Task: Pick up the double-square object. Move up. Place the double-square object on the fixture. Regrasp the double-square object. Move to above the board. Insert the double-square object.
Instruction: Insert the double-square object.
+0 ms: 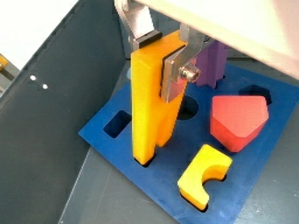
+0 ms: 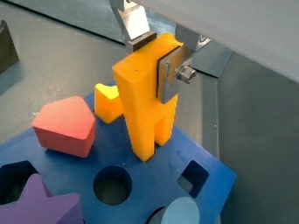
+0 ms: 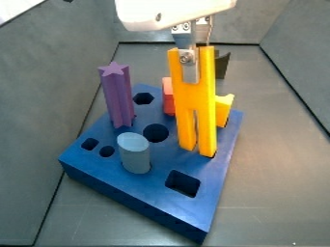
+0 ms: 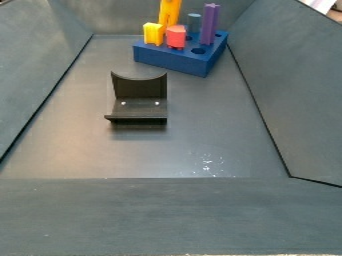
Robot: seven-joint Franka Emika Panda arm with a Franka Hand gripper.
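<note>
The double-square object [image 3: 194,101] is a tall yellow-orange bar split into two legs. It stands upright with its lower end at the blue board [image 3: 123,174], near the board's edge, seemingly in a hole. My gripper [image 3: 190,53] is shut on the bar's upper end. In both wrist views a silver finger [image 1: 177,72] presses one face and a dark pad [image 2: 139,38] the opposite one, with the gripper [image 1: 162,54] [image 2: 158,52] at the bar's top. The dark fixture [image 4: 136,98] sits bare on the floor, well away from the board [image 4: 181,58].
On the board stand a purple star peg [image 3: 116,92], a pale blue cylinder [image 3: 133,152], a red-orange peg [image 1: 237,121] and a short yellow notched block [image 1: 205,175]. Open holes [image 3: 183,180] show. Grey walls enclose the floor [image 4: 174,150].
</note>
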